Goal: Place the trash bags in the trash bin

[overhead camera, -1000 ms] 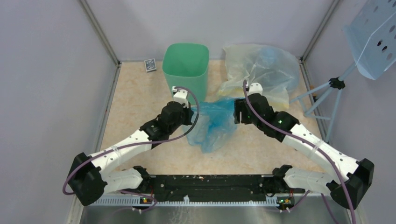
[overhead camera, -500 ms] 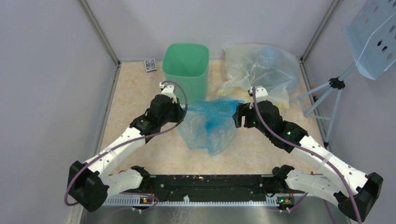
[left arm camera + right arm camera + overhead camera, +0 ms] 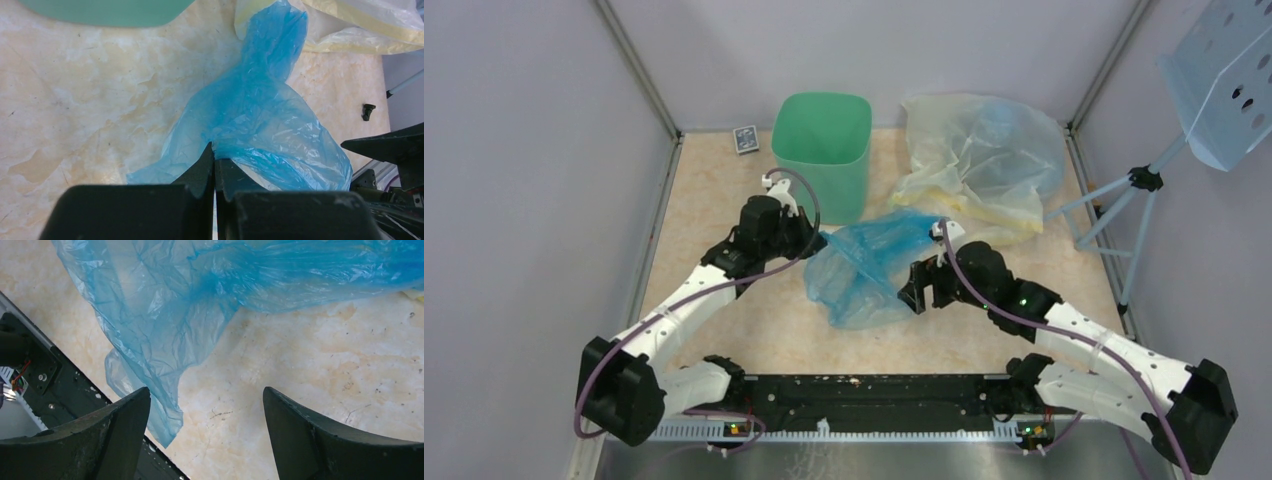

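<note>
Right gripper (image 3: 205, 392) retreated, spread (left gripper (image 3: 214, 150) pinching blue bag (image 3: 260, 115)).

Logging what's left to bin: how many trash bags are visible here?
3. A blue bag is mid-table, held in the left jaws; a yellowish bag and a pale blue bag are heaped at the back right, beside the bin. The heap may hide more.

Blue bag (image 3: 864, 265) — thin, crinkled, glossy translucent plastic.

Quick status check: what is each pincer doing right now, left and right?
Left pincer: closed, pinching an edge of the blue bag.
Right pincer: open, holding nothing.
</note>
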`<state>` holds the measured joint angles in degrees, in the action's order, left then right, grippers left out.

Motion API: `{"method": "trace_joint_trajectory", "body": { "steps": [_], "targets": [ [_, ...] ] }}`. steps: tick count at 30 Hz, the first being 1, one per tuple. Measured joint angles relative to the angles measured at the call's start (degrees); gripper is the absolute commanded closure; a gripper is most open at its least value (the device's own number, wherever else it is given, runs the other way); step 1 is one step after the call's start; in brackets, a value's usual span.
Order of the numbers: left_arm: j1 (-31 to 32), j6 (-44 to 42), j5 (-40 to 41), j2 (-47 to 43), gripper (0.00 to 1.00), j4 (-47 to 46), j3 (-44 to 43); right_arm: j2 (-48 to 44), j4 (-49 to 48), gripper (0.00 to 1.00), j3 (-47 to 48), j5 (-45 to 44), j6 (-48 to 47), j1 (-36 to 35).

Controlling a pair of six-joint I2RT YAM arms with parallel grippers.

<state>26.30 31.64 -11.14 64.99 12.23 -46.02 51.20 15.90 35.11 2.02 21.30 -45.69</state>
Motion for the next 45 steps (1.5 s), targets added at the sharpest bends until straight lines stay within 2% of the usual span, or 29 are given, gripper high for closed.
{"method": "trace_joint_trajectory", "body": {
  "steps": [10,17,21,25,27,31,33,39,42,43,45],
  "targets": [
    [-1.0,1.5,-1.4,3.1,1.0,-1.5,0.9,-7.2,-4.8,0.14,-2.9,1.0,0.5,-2.4],
    [-1.3,2.2,-2.2,3.1,1.0,-2.0,0.9,-1.0,-8.3,0.14,-5.4,-6.3,2.1,-13.3],
    [-1.8,2.9,-3.7,3.0,1.0,-1.9,0.9,8.2,-8.3,0.29,-3.3,-14.6,3.2,-15.5],
    [-3.5,3.4,-5.6,1.5,1.0,-0.8,0.6,14.1,-8.1,0.68,-2.4,-23.0,6.6,-15.6],
    [-5.2,3.5,-6.5,0.0,1.0,0.4,-0.3,14.7,-7.6,0.73,-2.4,-26.8,8.8,-15.6],
    [-8.8,2.7,-7.0,-3.2,1.0,3.2,-3.6,13.4,-5.2,0.74,-2.3,-32.1,12.2,-12.6],
    [-10.2,1.9,-6.9,-4.6,1.0,4.6,-4.8,11.3,-3.6,0.74,-2.3,-33.5,12.9,-8.9],
    [-11.3,-0.2,-7.1,-6.3,1.0,8.5,-5.9,-0.9,0.0,0.75,-2.4,-34.1,13.2,3.6],
    [-11.4,-0.4,-7.5,-6.3,1.0,9.5,-5.9,-5.5,1.1,0.74,-2.3,-33.8,12.3,5.7],
    [-11.5,-0.4,-7.7,-6.3,1.0,9.5,-5.9,-6.4,1.6,0.71,-2.3,-33.5,12.0,5.8],
    [-11.7,-0.4,-8.5,-6.3,1.0,9.5,-5.9,-7.2,2.1,0.56,-2.3,-31.9,10.4,5.9]
  ]
}}
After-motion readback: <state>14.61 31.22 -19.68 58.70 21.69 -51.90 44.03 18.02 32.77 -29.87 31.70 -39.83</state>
